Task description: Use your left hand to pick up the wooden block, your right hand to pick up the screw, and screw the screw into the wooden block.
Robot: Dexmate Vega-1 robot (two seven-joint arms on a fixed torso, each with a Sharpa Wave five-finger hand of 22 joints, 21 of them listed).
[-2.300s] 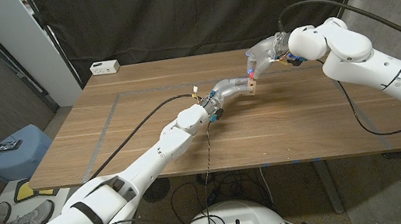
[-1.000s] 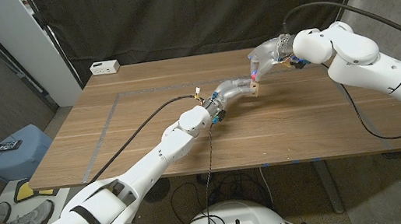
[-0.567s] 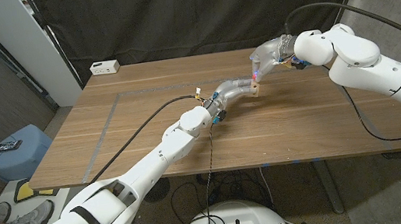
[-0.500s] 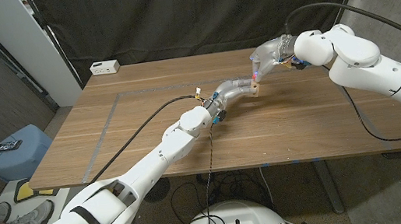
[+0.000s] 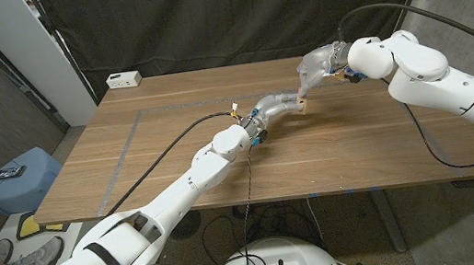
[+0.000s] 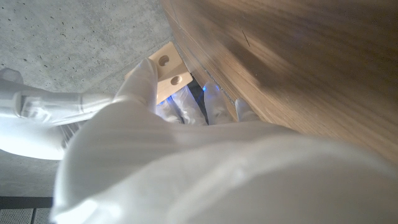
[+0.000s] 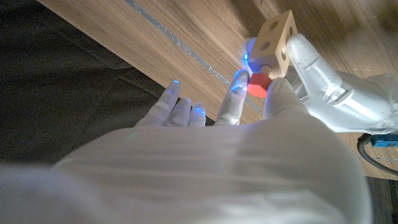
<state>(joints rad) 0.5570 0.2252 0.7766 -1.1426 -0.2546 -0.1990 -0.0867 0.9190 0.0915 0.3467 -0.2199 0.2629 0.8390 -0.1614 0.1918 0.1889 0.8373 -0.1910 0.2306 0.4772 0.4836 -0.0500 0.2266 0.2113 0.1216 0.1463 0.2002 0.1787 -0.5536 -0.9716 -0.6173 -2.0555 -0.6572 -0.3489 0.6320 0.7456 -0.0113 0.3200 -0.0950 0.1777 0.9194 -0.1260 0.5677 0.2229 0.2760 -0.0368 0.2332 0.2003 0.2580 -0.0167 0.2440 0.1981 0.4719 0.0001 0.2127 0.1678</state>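
My left hand (image 5: 275, 107) holds a pale wooden block (image 5: 304, 104) well above the table's far middle. The block (image 6: 169, 71) has round holes in its faces, and my left fingers (image 6: 144, 78) wrap its side. My right hand (image 5: 314, 70) pinches a red-headed screw (image 7: 259, 85) between thumb and a finger, its head right against a face of the block (image 7: 278, 38). The screw's shank is hidden in the block or behind the fingers. My other right fingers (image 7: 177, 107) are spread away from it.
A wooden table (image 5: 175, 150) with a grey tape line (image 5: 123, 150) on its left part. A small white box (image 5: 123, 78) sits at the far left corner. Black curtain hangs behind. A cable (image 5: 169, 144) runs along my left arm.
My right hand has crept slightly right and turned at the block; the red screw head, visible earlier in the head view, is now covered by the fingers. The left hand has held still.
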